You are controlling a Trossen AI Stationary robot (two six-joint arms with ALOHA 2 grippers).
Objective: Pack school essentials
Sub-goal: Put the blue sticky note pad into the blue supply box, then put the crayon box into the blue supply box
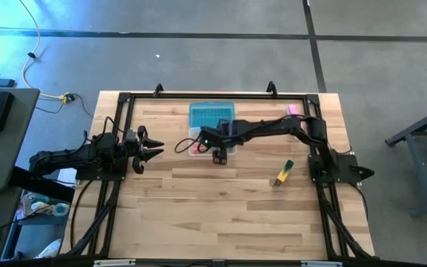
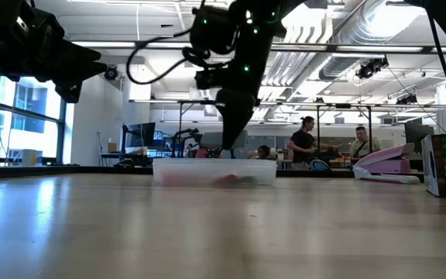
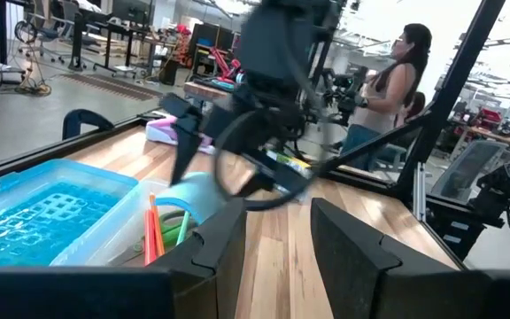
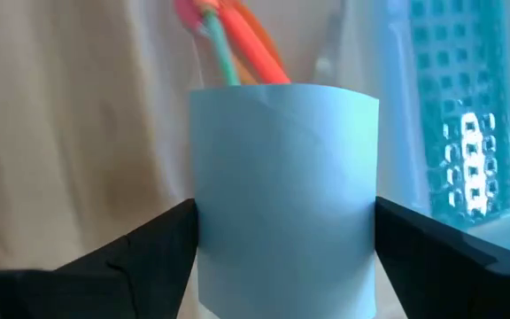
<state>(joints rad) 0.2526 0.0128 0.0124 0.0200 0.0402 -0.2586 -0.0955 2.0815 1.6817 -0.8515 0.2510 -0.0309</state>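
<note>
A: Holding the light-blue square notepad [image 4: 283, 190] between its two dark fingers [image 4: 153, 252], the right gripper [image 1: 205, 139] hangs over the clear plastic box [image 1: 206, 141] at the table's middle rear. The pad looks pale, matte and bowed outward like a half-cylinder in the right wrist view.

B: Which details appear in one view only?

A: Both wrist views show the orange-red pen [image 4: 255, 49] and a green stick lying in the box beside the pad. The high view alone gives the layout: the blue lid [image 1: 212, 114] touching the box's far side, the yellow-green-black small box well apart on the wooden table [image 1: 221, 215] near the right arm's base, and a pink item [image 1: 293, 110] at the far right edge.

B: And the other arm?

A: The left gripper [image 1: 153, 148] hovers open at the table's left, empty. Its wrist view shows the pad [image 3: 197, 197] low over the box, beside orange and green sticks [image 3: 153, 235], with a person [image 3: 388, 89] beyond the table.
</note>
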